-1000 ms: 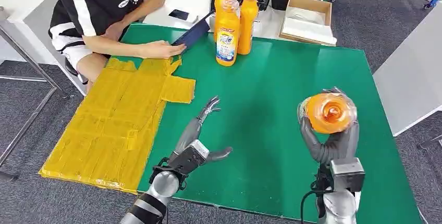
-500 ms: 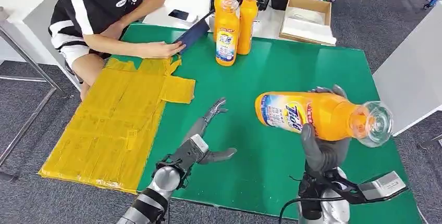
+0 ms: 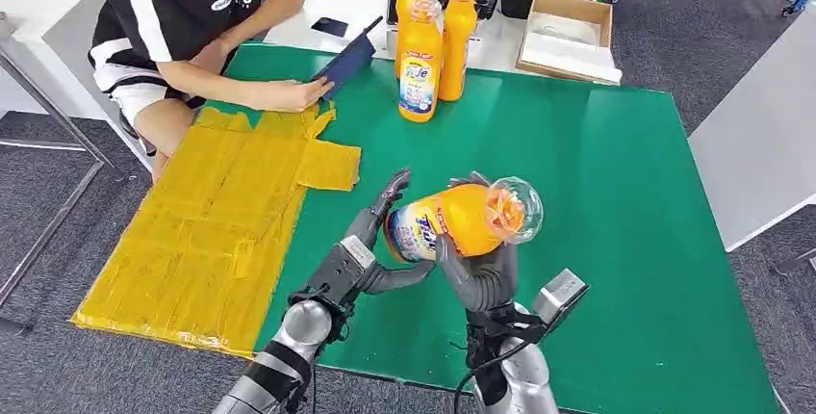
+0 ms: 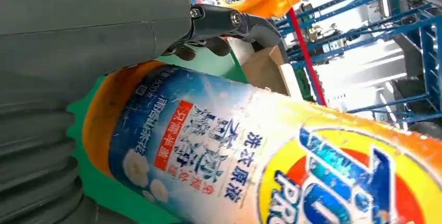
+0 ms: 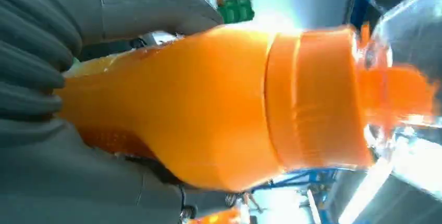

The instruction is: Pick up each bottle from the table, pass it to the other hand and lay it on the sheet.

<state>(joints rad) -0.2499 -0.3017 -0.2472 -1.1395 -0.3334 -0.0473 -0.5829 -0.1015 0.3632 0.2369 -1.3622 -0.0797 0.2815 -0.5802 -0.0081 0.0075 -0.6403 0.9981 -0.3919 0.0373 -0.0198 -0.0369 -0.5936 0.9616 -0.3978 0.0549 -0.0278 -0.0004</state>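
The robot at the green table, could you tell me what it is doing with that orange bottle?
The right hand holds an orange bottle on its side above the green table, its base pointed at the left hand, whose fingers are spread around that end. It looks like a handover. The yellow sheet has no bottle on it, and three more bottles stand at the far edge. A seated person holds a dark tablet.

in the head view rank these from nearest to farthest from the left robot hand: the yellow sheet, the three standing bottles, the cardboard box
From the left robot hand:
1. Yellow sheet, just to its left on the table.
2. Standing bottles, ahead at the far edge of the green mat.
3. Cardboard box, far right, beyond the mat.
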